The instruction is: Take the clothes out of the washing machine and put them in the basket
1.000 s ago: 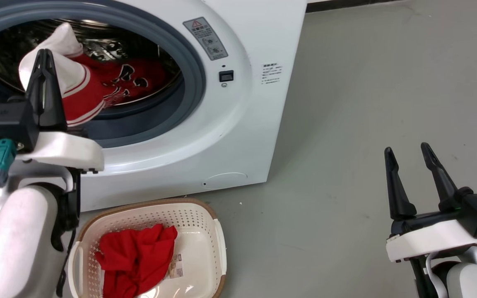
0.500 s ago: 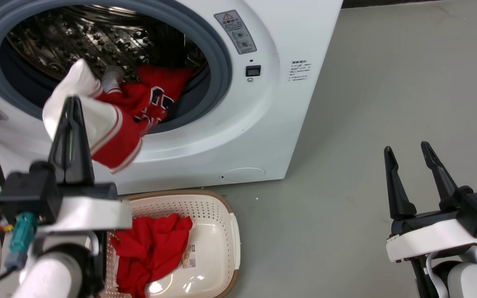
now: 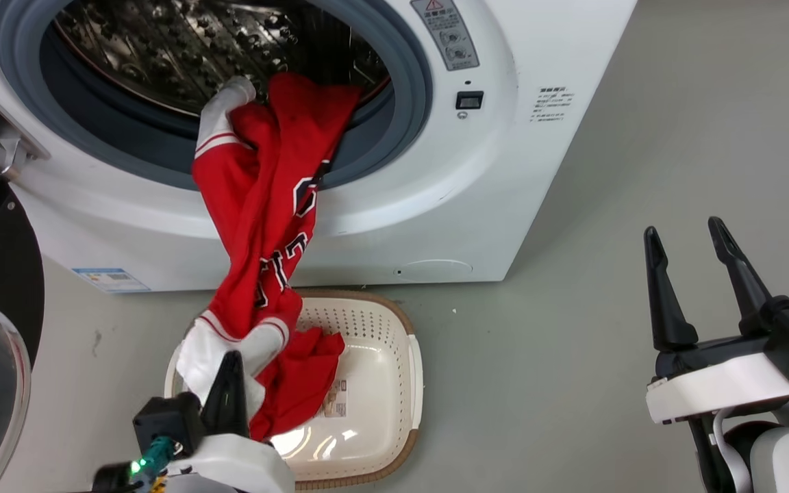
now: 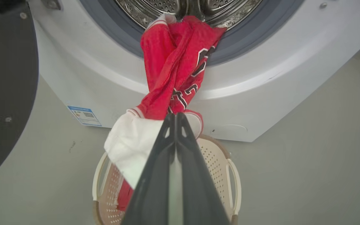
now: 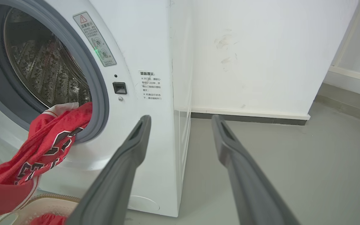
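Left gripper (image 3: 231, 359), lower left: pinching striped red garment (image 3: 257, 205) trailing from washing machine (image 3: 504, 192) to basket (image 3: 414, 370). Right gripper (image 3: 682, 229), lower right: spread.

A large white front-loading washing machine (image 3: 538, 171) stands with its round grey-rimmed porthole open, the perforated steel drum (image 3: 182, 48) bare inside. A red fabric garment with white panels and dark lettering (image 3: 264, 205) hangs stretched from the porthole's lower lip down over the front panel. The left gripper (image 3: 231, 366), its two dark fingers pressed together, pinches the garment's white end just above the cream plastic perforated basket with a brown rim (image 3: 411, 363). A plain red garment (image 3: 305, 383) lies crumpled in the basket beside a paper label (image 3: 337, 400). The right gripper (image 3: 683, 229) hangs above the grey floor (image 3: 572, 356), fingers spread apart, holding nothing.
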You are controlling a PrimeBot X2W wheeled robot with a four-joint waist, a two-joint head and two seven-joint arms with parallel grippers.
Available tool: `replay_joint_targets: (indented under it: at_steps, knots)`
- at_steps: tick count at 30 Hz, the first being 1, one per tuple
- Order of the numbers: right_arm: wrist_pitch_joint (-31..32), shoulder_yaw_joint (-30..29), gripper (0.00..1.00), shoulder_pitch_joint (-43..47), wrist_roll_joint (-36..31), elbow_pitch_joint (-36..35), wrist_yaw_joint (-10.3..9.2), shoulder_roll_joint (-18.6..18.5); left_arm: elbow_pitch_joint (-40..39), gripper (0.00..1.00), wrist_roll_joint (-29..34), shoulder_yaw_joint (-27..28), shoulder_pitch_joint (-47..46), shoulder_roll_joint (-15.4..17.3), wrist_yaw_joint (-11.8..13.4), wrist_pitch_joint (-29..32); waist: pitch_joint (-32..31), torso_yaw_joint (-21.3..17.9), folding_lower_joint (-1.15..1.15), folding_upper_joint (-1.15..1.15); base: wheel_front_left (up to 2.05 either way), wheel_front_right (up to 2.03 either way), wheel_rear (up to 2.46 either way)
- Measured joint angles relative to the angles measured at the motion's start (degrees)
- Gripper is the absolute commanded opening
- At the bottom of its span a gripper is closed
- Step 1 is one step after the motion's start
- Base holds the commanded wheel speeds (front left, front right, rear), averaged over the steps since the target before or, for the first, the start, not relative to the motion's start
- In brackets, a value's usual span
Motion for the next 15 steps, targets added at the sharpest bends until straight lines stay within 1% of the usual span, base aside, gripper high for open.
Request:
replay_joint_targets:
  at_steps: [4,8,12,15]
  knots:
    - [0.3,0.3,1.00,-0.5,-0.2,-0.5,0.00,0.0,8.9,0.00,-2.4,0.3,-0.9,-2.3,-2.6,-3.5,1.5,0.2,0.00,0.00,0.00,0.00,0.00]
    - [0.4,0.4,1.00,-1.3,-0.4,-0.8,0.00,0.0,17.0,0.00,-3.9,0.9,-3.7,-4.1,-4.5,-6.5,3.1,-0.3,0.00,0.00,0.00,0.00,0.00]
    - [0.3,0.4,1.00,-2.1,-0.4,-1.0,0.00,0.0,24.1,0.00,-4.9,1.8,-7.8,-4.9,-6.7,-8.5,5.2,-1.3,0.00,0.00,0.00,0.00,0.00]
    - [0.1,0.5,1.00,-3.1,-0.3,-1.4,0.00,0.0,28.6,0.00,-4.9,2.1,-11.9,-4.9,-7.8,-9.0,7.1,-2.3,0.00,0.00,0.00,0.00,0.00]
